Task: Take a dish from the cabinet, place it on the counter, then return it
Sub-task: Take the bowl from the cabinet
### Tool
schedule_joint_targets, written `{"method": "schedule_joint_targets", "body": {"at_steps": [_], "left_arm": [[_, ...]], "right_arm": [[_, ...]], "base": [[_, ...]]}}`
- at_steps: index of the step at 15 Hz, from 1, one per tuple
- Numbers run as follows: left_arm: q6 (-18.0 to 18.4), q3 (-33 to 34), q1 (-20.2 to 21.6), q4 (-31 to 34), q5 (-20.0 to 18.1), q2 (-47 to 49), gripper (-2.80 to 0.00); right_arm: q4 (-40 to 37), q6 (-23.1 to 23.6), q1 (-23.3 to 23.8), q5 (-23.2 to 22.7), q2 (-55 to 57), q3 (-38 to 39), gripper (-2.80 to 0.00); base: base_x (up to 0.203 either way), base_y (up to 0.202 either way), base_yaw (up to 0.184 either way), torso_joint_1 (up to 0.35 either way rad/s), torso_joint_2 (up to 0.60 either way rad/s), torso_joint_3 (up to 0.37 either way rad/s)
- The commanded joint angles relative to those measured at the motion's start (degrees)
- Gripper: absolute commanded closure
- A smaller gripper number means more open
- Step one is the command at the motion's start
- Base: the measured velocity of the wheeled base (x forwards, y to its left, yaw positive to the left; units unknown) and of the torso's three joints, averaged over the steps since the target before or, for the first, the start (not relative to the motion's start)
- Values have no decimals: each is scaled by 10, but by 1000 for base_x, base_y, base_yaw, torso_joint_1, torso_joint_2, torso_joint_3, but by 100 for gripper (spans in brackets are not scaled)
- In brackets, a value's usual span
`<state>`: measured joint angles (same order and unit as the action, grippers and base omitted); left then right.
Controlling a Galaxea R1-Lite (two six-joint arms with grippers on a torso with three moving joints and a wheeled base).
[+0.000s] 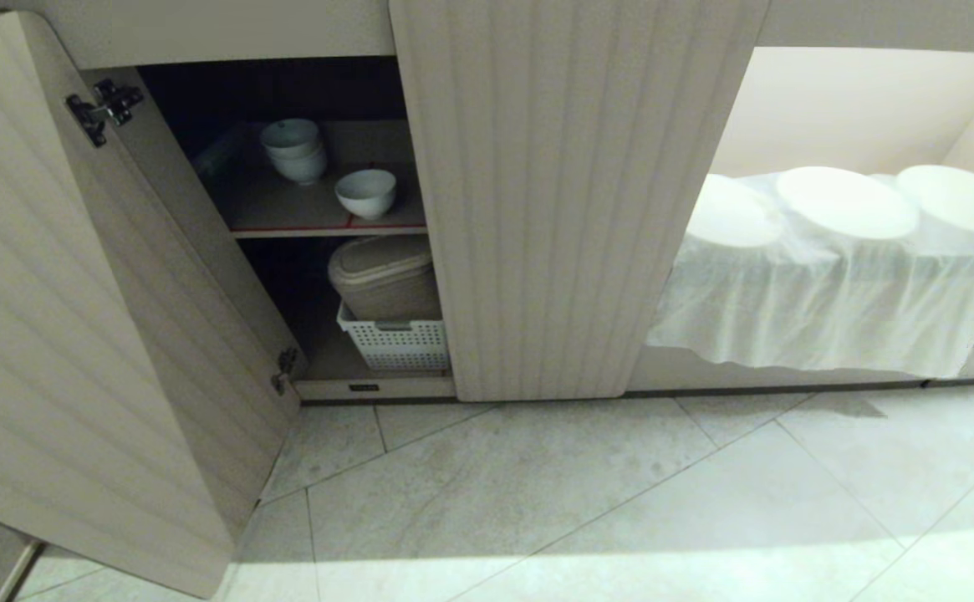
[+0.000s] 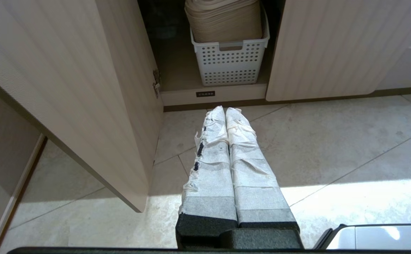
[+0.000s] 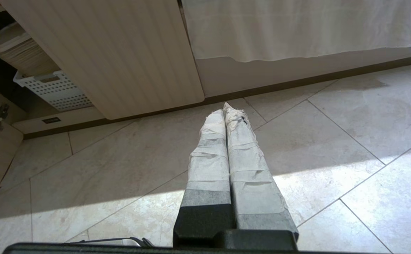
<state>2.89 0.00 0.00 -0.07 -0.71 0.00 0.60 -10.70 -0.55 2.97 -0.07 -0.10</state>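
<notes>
Hanging empty over the floor, left gripper (image 2: 225, 110) and right gripper (image 3: 224, 107) are both pinched closed, dish (image 1: 365, 192) well ahead in the cabinet (image 1: 574, 201).

Head camera looks steeply down into the open cabinet (image 1: 202, 276) from above; both wrist cameras sit low over the floor (image 2: 332, 148), facing the cabinet foot and sharing the basket (image 2: 228, 61).

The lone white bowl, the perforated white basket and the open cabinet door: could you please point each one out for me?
lone white bowl (image 1: 365, 192): head view, on its outer wall.
perforated white basket (image 2: 229, 63): left wrist view, on its front wall.
open cabinet door (image 1: 77, 334): head view, on its ribbed face.
</notes>
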Motion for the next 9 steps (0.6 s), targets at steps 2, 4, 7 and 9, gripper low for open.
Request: {"method": "schedule_joint_targets", "body": {"at_steps": [2,4,7,9], "left_arm": [[0,0,0,1,0,0,0],[0,0,0,1,0,0,0],[-3,0,0,1,0,0,0],[-3,0,0,2,0,0,0]], "right_arm": [[0,0,0,0,1,0,0],[0,0,0,0,1,0,0],[0,-1,0,0,1,0,0],[0,-1,0,0,1,-1,0]], "base": [[0,0,0,0,0,0],[0,0,0,0,0,0],[0,0,0,0,0,0],[0,0,0,0,0,0]]}}
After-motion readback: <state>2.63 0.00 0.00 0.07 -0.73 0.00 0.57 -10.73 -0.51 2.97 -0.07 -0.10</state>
